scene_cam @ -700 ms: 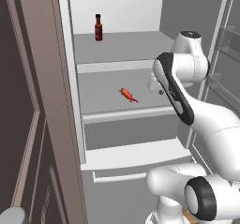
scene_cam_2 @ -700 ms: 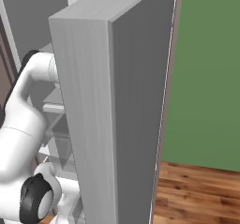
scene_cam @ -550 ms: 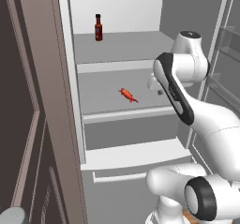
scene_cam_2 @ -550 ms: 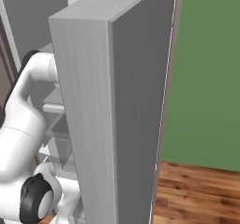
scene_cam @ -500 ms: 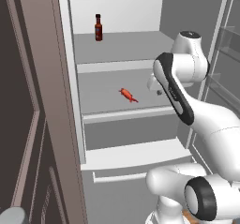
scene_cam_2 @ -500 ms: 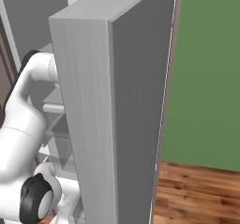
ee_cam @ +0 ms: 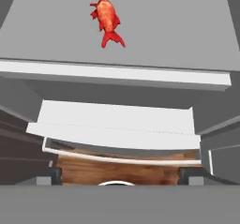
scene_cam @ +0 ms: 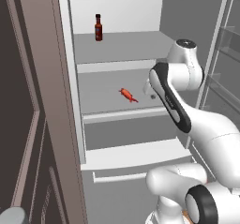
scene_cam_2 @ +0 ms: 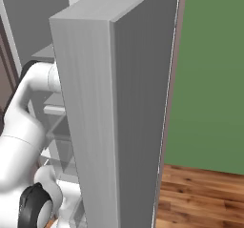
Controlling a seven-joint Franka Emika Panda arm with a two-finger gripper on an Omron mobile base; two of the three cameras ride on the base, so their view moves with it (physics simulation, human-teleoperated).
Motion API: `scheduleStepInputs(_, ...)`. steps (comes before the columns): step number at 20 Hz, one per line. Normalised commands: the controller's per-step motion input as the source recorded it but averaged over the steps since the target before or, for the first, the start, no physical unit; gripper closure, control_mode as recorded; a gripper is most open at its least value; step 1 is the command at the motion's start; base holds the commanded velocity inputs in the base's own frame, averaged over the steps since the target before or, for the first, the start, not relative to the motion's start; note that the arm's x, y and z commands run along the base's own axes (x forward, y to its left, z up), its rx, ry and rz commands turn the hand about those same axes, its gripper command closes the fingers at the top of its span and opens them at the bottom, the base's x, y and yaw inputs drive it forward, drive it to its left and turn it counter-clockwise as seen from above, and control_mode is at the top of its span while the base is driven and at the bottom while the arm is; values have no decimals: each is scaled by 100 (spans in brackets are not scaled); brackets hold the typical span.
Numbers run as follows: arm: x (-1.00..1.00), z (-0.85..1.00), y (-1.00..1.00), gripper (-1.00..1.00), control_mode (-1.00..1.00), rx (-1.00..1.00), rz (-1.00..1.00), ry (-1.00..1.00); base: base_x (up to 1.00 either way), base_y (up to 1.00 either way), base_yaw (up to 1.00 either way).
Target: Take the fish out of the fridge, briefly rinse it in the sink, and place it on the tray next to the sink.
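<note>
From the left base camera I have the tall light-grey fridge (scene_cam: 65, 101) standing open in front of me, its pale grey shelves stacked one above another. The small red-orange fish with the tapered tail (scene_cam: 126, 94) lies flat on the middle shelf, roughly at its centre and a little back from the front lip, tail pointing toward the shelf's right front. One shelf higher, toward the left rear, a dark red sauce bottle with a black cap (scene_cam: 98, 27) stands upright, well apart from the fish. My white arm reaches up and into the fridge from the lower right, its wrist bent over at the right side of the middle shelf, near the fish but not touching it. On the hand camera the fish (ee_cam: 108, 19) sits near the top of the picture on the flat grey shelf, tail toward me, with the shelf's pale front edge and a white drawer front below it and a strip of brown wooden floor (ee_cam: 122, 169) under that. The fingertips are barely visible at the bottom corners of that picture, so I cannot tell how far apart they stand; nothing lies between them. From the right base camera the fridge's open grey door blocks most of the scene, with a green wall (scene_cam_2: 209, 74) beyond it.
</note>
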Motion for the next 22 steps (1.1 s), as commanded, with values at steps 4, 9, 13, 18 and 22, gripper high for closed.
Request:
scheduleStepInputs(4, 38, -35, 8, -100, -100, 2, 0, -12, 0, 0, 0)
scheduleStepInputs(9, 55, -21, 13, -100, -100, 6, 0, -10, 0, 0, 0)
scheduleStepInputs(13, 82, -16, 27, -100, -100, 3, 0, -3, 0, 0, 0)
scheduleStepInputs(18, 80, -20, 22, -100, -100, 4, 0, 0, 0, 0, 0)
scheduleStepInputs(22, 12, -2, 0, -100, -100, 0, 0, 4, 0, 0, 0)
